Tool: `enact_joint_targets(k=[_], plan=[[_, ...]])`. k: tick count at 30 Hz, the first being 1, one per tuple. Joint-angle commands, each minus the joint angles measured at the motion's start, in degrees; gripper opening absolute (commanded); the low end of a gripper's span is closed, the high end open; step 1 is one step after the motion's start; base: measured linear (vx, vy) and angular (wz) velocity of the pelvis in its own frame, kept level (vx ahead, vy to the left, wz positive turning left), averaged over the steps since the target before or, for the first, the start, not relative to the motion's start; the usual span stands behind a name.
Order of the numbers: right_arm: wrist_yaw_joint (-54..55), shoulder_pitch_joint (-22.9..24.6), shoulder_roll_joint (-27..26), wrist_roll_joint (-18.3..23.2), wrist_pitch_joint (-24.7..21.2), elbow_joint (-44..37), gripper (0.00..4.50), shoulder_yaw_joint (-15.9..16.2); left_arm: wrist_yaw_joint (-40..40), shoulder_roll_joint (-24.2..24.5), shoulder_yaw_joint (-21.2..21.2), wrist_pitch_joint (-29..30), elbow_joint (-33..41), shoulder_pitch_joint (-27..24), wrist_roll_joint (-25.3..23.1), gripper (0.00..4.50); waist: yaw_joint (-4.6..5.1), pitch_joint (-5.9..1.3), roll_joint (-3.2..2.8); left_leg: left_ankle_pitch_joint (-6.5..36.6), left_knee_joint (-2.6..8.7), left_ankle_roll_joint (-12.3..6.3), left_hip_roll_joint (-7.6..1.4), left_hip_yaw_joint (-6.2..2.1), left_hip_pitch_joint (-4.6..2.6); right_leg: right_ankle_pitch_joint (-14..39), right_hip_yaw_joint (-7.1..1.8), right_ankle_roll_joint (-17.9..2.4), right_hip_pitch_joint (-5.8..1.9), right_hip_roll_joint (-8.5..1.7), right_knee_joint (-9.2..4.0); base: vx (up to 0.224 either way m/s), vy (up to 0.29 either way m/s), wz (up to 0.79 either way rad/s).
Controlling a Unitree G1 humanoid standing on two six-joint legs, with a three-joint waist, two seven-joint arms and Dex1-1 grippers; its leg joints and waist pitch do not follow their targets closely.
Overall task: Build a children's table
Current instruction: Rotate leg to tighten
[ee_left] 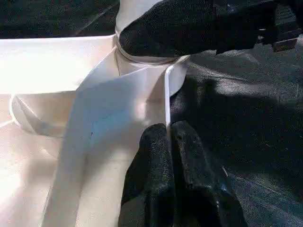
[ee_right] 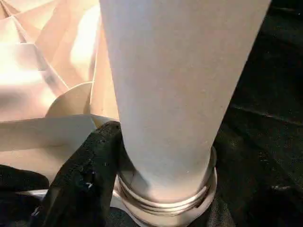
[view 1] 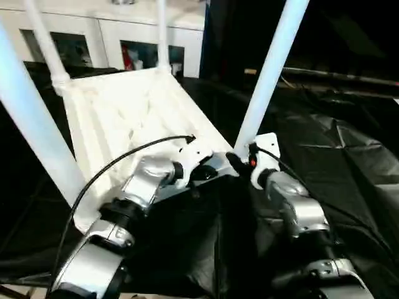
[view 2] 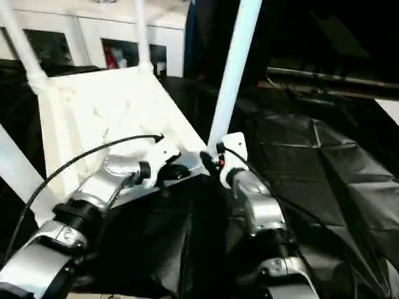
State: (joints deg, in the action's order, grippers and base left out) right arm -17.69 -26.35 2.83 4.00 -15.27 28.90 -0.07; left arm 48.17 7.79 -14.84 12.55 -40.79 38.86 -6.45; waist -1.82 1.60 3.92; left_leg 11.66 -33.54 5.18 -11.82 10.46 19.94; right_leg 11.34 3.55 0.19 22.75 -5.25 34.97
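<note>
with my left gripper (ee_left: 168, 156) pinched shut on the near rim of the upturned white ribbed plastic tabletop (view 1: 134, 115), my right gripper (view 1: 240, 163) should keep its fingers half-open around the long white tube leg (view 1: 269, 71) and seat its collar squarely in the near right corner socket.

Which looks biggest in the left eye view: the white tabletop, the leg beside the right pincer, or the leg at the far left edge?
1. Tabletop.
2 and 3. Unsure: the far-left leg looks thicker than the leg at the right pincer, but it stands nearer the camera.
</note>
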Motion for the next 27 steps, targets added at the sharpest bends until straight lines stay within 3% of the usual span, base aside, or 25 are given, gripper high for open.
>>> enact_joint_targets(k=[1,6,9,11,12,16,20,23,24,27], plan=[[-3.5,0.5,-2.2,-1.5,-0.5,2.5,3.21,4.8,0.3,-3.3,-1.9,-1.1,0.4,-0.9,1.0,0.00,0.04,-1.95,0.12,14.5,4.72,-0.31,-1.38,-0.52,0.14,20.4,-2.50,-7.2,-1.62,-2.87,-5.55,0.000,0.000,0.00],[-6.9,0.6,-0.4,-0.6,0.7,1.8,3.55,5.2,2.6,-2.0,-1.8,-2.7,1.1,-1.3,1.5,0.00,0.06,-2.05,0.18,13.2,4.69,-0.79,-1.48,-0.45,0.33,17.4,-2.53,-8.1,-1.78,-2.80,-5.20,0.000,0.000,0.00],[-17.1,1.9,5.5,-0.7,3.3,-1.3,3.71,8.2,10.2,1.5,-1.7,-4.4,3.3,-2.5,3.7,0.00,-0.05,-2.10,0.23,12.4,4.54,-1.56,-1.52,-0.42,0.51,15.2,-2.49,-8.8,-2.16,-2.84,-5.00,0.000,0.000,0.00],[-24.9,3.1,10.1,-0.4,4.8,-3.3,3.71,10.0,16.2,4.5,-2.0,-4.6,5.0,-3.6,5.0,0.00,-0.19,-2.16,0.33,11.4,4.36,-2.43,-1.53,-0.26,0.42,12.9,-2.52,-9.8,-2.19,-2.82,-4.75,0.000,0.000,0.00],[-28.6,3.7,12.0,0.4,5.0,-4.4,3.71,10.4,18.6,5.9,-2.1,-4.3,5.7,-3.9,5.6,0.00,-0.42,-2.25,0.57,9.7,4.19,-3.75,-1.55,-0.16,0.46,10.4,-2.55,-10.6,-2.49,-2.79,-4.38,0.000,0.000,0.00],[-37.1,4.6,16.1,2.6,4.3,-6.7,3.71,10.5,23.9,9.3,-2.2,-3.4,7.3,-4.6,6.6,0.00,-0.69,-2.41,0.46,5.7,3.85,-5.74,-1.73,0.07,0.16,3.4,-2.57,-13.8,-2.36,-2.69,-3.40,0.000,0.000,0.00],[-41.2,4.6,18.5,3.8,4.0,-7.1,3.71,10.4,26.4,11.1,-2.2,-2.8,7.8,-4.9,7.0,0.00,-0.62,-2.31,0.37,5.9,3.82,-5.40,-1.84,0.09,0.02,1.6,-2.45,-15.9,-2.43,-2.70,-3.10,0.000,0.000,0.00],[-44.3,4.2,20.3,5.4,3.6,-7.4,3.71,10.3,28.0,12.3,-2.1,-2.7,8.1,-5.1,7.6,0.00,-0.65,-2.31,0.43,6.9,3.77,-5.10,-1.81,0.12,-0.05,2.6,-2.51,-15.8,-2.50,-2.78,-3.18,0.000,0.000,0.00],[-44.5,4.2,20.4,5.5,3.5,-7.4,3.36,10.3,28.1,12.4,-2.1,-2.6,8.0,-5.1,7.6,0.00,-0.66,-2.27,0.52,6.9,3.77,-4.98,-1.80,0.15,0.01,3.0,-2.54,-15.7,-2.55,-2.80,-3.23,0.000,0.000,0.00],[-45.1,4.1,20.1,5.6,3.1,-7.5,3.36,10.3,28.2,12.4,-1.8,-2.8,7.9,-5.0,7.7,0.00,-0.67,-2.29,0.66,6.2,3.73,-4.75,-1.76,0.14,0.05,3.2,-2.56,-15.5,-2.59,-2.87,-3.19,0.000,0.000,0.00]])
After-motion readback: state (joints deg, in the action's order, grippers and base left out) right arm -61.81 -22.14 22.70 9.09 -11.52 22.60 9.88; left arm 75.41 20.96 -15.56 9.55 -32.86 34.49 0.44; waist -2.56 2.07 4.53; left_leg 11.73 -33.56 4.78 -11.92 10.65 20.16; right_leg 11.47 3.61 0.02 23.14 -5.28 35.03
